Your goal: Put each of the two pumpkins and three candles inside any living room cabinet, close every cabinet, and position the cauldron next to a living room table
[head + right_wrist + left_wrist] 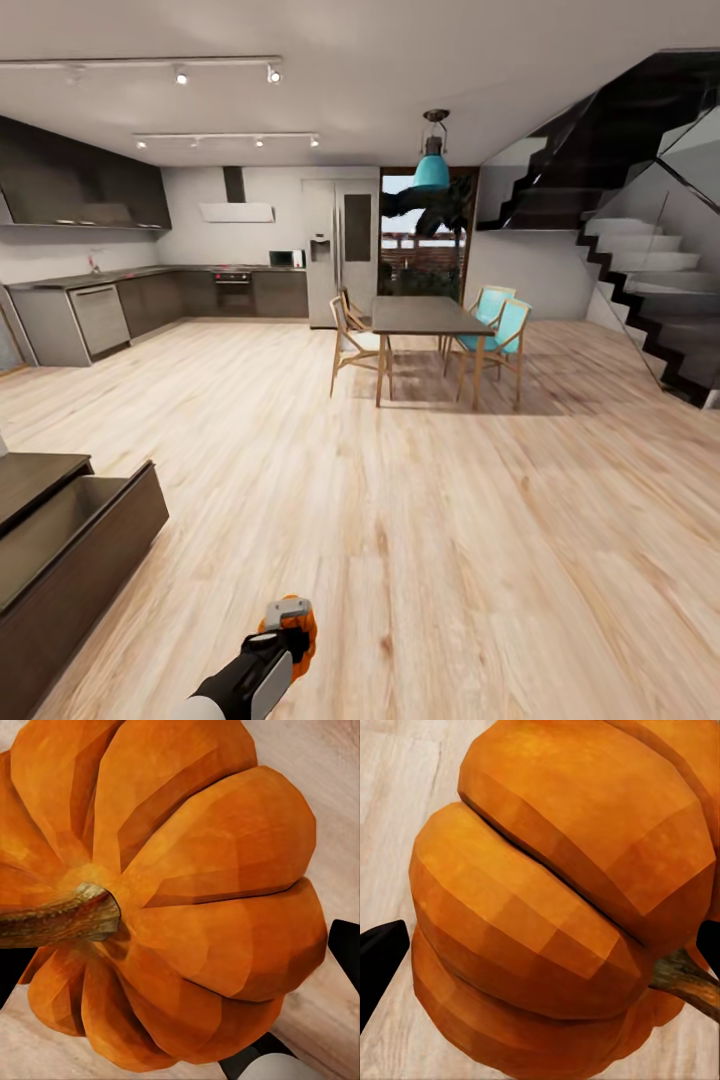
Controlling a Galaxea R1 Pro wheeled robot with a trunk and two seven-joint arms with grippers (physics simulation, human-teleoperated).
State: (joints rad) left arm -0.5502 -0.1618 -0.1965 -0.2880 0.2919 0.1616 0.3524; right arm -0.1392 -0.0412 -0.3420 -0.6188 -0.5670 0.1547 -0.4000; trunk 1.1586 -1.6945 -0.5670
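Note:
At the bottom of the head view my left gripper (288, 622) is shut on a bright-orange pumpkin (306, 636), held above the wooden floor. In the left wrist view that pumpkin (555, 907) sits between the black fingertips (379, 960) of the left gripper (544, 952). In the right wrist view the same pumpkin (172, 900), with a brown stem, is clamped in my right gripper (180, 964). The dark-brown cabinet (95, 560) stands at the lower left with its wide drawer pulled open, and the part of the drawer's inside that shows is bare.
A dark dining table (425, 318) with wooden and turquoise chairs (500, 335) stands mid-room ahead. Grey kitchen units (150, 300) line the far left wall. A staircase (650, 300) rises on the right. Open wooden floor lies between me and the table.

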